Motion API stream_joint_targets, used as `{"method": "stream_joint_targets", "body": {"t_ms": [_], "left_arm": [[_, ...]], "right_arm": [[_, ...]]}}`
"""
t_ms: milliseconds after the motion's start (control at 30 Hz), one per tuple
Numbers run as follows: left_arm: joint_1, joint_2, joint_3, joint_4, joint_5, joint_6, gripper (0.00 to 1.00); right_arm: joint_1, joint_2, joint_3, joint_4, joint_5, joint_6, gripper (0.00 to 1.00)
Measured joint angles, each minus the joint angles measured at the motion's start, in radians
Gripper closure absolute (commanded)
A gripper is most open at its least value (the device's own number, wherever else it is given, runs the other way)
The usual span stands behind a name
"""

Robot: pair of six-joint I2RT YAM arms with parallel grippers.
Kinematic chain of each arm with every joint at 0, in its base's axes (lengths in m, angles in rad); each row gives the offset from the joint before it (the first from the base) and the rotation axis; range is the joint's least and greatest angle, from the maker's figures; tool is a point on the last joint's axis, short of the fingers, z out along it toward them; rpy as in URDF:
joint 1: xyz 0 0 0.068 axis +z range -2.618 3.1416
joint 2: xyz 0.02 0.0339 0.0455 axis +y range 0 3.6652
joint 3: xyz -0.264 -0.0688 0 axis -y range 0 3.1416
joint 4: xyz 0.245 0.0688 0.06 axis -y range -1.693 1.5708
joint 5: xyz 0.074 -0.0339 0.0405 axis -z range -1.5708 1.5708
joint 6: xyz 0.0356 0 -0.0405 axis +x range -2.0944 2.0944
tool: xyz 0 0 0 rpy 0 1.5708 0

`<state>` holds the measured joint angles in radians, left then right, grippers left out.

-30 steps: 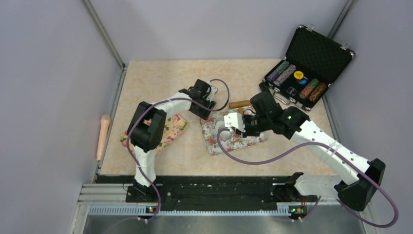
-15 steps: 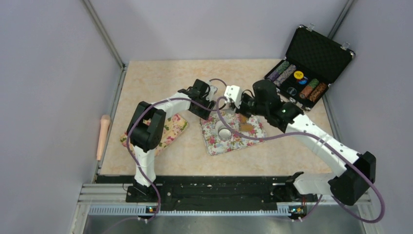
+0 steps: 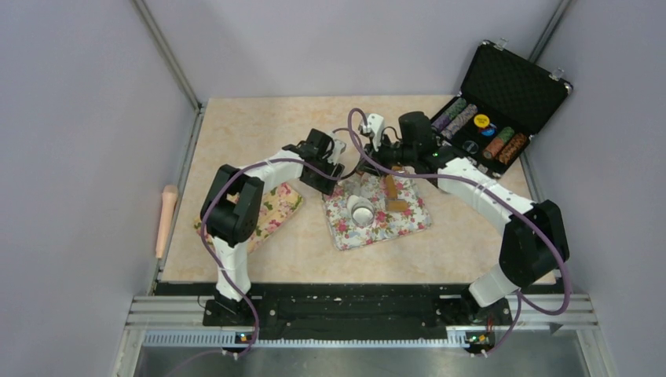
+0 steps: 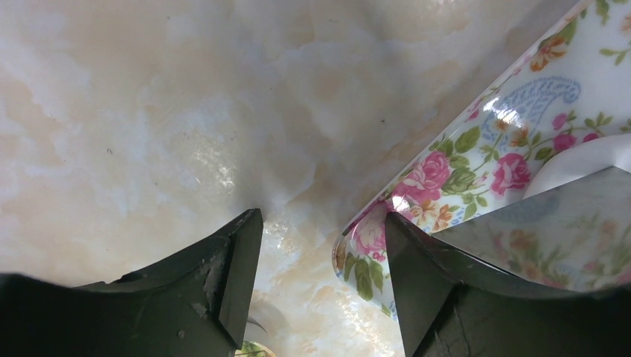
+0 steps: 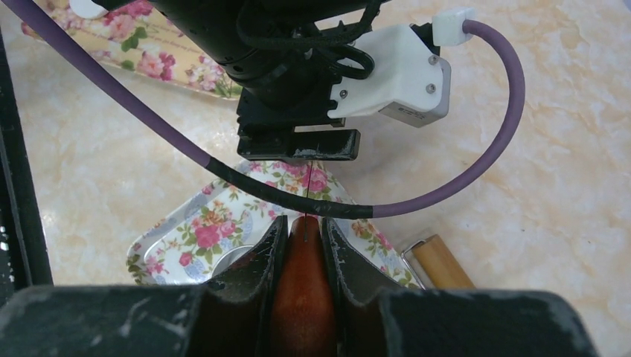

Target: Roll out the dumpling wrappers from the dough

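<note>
A floral tray [image 3: 408,224] lies mid-table with a metal ring cutter [image 3: 361,210] on it; white shows inside the ring, and I cannot make out separate dumpling wrappers. My right gripper [image 3: 367,162] hovers at the tray's far edge, shut on a dark brown wooden handle [image 5: 301,282]. The tray [image 5: 186,234] and the ring cutter [image 5: 236,256] lie below it. My left gripper [image 3: 333,177] is open at the tray's far left corner. In the left wrist view its fingers [image 4: 321,219] straddle bare table, with the tray corner [image 4: 417,186] by the right finger.
A light wooden tool [image 3: 391,191] lies on the tray's far right part and shows by the tray [image 5: 440,262]. A second floral tray [image 3: 276,208] lies at left, a rolling pin [image 3: 166,216] outside the left rail, and an open chip case [image 3: 491,118] at back right.
My right arm swung from over the tray's middle to its far edge, uncovering the ring cutter. The left gripper stayed at the tray's corner.
</note>
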<state>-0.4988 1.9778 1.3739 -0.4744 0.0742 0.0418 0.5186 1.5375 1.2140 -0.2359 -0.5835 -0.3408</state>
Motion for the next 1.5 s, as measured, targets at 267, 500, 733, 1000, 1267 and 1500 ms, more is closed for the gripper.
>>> {"method": "stream_joint_targets", "body": {"t_ms": [267,500,733,1000,1267,1500], "left_arm": [[0.017,-0.006,-0.007,-0.007,0.011,-0.013,0.33],[0.019,-0.008,-0.008,-0.011,0.015,-0.014,0.33],[0.022,-0.008,-0.008,-0.01,0.017,-0.018,0.33],[0.026,-0.01,-0.009,-0.016,0.012,-0.017,0.33],[0.035,-0.01,-0.01,-0.02,-0.004,-0.017,0.33],[0.039,-0.011,-0.011,-0.01,0.005,-0.027,0.33]], "right_arm": [[-0.004,0.003,0.0,0.031,-0.013,0.055,1.0],[-0.005,0.003,0.0,0.05,-0.013,0.094,1.0],[-0.01,0.004,0.011,0.072,-0.089,0.156,1.0],[-0.011,0.016,0.011,0.084,-0.101,0.138,1.0],[-0.012,0.056,0.029,0.114,-0.127,0.111,1.0],[-0.008,0.069,0.023,0.048,-0.116,0.048,1.0]]}}
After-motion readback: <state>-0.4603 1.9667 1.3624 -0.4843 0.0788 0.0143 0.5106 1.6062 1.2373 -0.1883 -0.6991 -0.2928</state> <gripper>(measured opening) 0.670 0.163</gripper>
